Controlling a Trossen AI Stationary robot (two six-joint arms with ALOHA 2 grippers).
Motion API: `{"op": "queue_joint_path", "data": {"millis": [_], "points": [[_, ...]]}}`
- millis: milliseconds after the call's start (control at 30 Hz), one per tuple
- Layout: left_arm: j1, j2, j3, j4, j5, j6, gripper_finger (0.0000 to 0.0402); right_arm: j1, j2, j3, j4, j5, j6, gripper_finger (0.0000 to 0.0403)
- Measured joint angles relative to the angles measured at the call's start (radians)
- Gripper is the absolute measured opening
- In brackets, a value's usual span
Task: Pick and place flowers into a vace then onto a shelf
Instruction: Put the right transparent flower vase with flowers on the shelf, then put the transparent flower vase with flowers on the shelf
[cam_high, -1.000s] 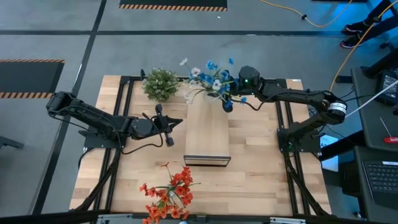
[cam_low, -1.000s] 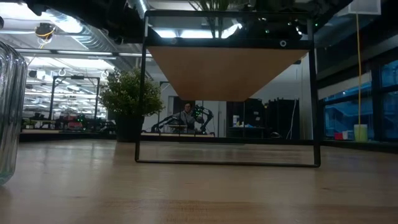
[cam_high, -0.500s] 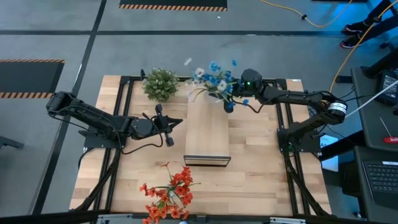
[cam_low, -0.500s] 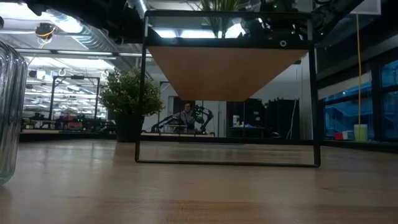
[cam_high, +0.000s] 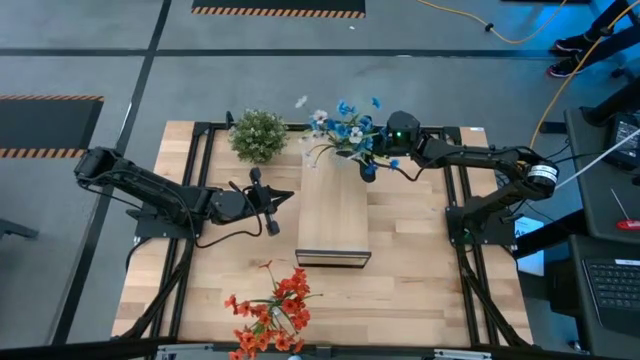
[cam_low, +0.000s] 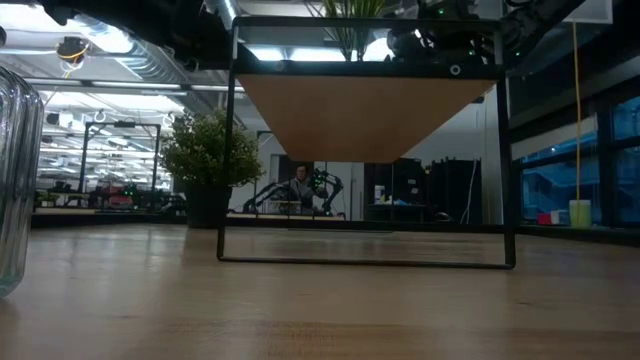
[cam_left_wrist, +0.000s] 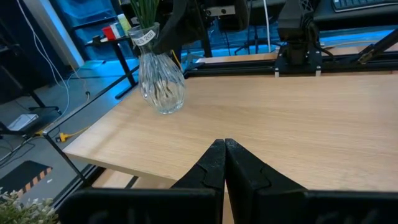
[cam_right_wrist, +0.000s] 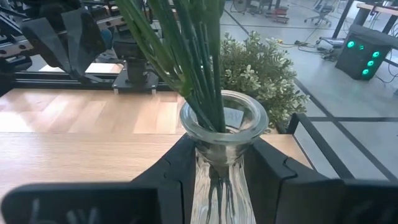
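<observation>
A clear glass vase (cam_left_wrist: 160, 84) holds blue and white flowers (cam_high: 345, 125) and stands upright at the far end of the pale wood shelf (cam_high: 333, 220). My right gripper (cam_high: 368, 168) is shut on the vase and reaches in from the table's right. The green stems (cam_right_wrist: 196, 68) rise out of the vase mouth. My left gripper (cam_high: 268, 200) is shut and waits just left of the shelf, touching nothing. Red-orange flowers (cam_high: 272, 308) stand in a glass vase by the near edge. My right gripper pinches the vase's neck (cam_right_wrist: 219, 155) just below the rim, one finger (cam_right_wrist: 174, 177) on each side. The fingers come in about level from the table's right. The vase is upright, and in the left wrist view its base (cam_left_wrist: 163, 109) seems to stand on the shelf top.
A round bushy green-white plant (cam_high: 258, 135) stands on the table left of the shelf's far end. The shelf sits on a black metal frame (cam_low: 232, 150). A glass vessel (cam_low: 15, 180) shows at the low view's left edge. Bare tabletop (cam_high: 430, 270) lies right of the shelf.
My right gripper has carried the vase a little toward the table's right and slightly down at the shelf's far end. The blooms have swayed with it. In the low view the stems and gripper now show lower above the shelf.
</observation>
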Motion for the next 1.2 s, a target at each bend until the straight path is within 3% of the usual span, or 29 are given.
{"op": "queue_joint_path", "data": {"millis": [167,400,567,967,1200], "points": [[0.0,0.0,0.0,-0.005,0.0,0.0,0.0003,0.0,0.0,0.0,0.0,0.0,0.0,0.0106],[0.0,0.0,0.0,-0.016,0.0,0.0,0.0003,0.0,0.0,0.0,-0.005,0.0,0.0,0.0194],[0.0,0.0,0.0,-0.016,0.0,0.0,0.0003,0.0,0.0,0.0,-0.005,0.0,0.001,0.0228],[-0.001,0.0,0.0,-0.016,0.0,0.0,0.0003,-0.012,-0.003,0.001,-0.039,0.043,0.004,0.0239],[-0.001,0.0,0.0,-0.016,0.0,0.0,0.0003,-0.017,-0.078,0.001,-0.106,0.013,0.002,0.0239]]}}
